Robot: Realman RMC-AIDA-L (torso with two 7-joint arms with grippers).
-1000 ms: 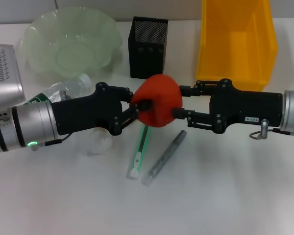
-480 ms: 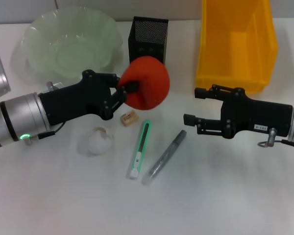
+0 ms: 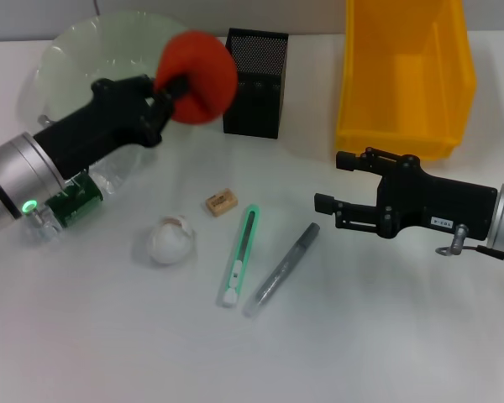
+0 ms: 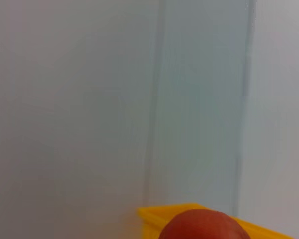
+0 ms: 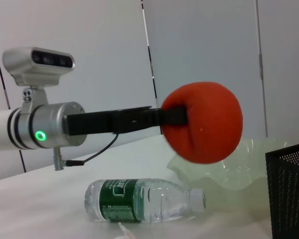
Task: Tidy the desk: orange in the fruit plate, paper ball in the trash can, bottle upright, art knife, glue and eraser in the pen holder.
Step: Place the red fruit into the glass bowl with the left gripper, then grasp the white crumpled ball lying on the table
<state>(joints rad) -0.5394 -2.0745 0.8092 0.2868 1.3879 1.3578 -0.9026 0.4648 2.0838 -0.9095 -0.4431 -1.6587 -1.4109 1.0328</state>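
Near the table's left edge the bottle (image 3: 67,201) lies on its side, partly under the left arm, its white cap pointing toward the fruit plate (image 3: 76,59), which sits at the back left corner. The left gripper (image 3: 172,88) is raised above the table with its fingers clamped on the orange (image 3: 197,65), and the fruit hangs over the plate's right rim, just beside the pen holder (image 3: 254,81); the right wrist view shows the orange well clear of the table surface, with the plate behind it. Toward the middle of the table the paper ball (image 3: 168,241) rests on the surface, with the eraser (image 3: 221,202) near it on the far side. Next comes the art knife (image 3: 240,255), lying flat, and the glue (image 3: 282,269) beside it at a slight angle, the two apart. The trash can (image 3: 403,75) stands at the back right. In front of it the right gripper (image 3: 329,180) hovers over the table toward the right edge, its two fingers spread wide apart and holding nothing.
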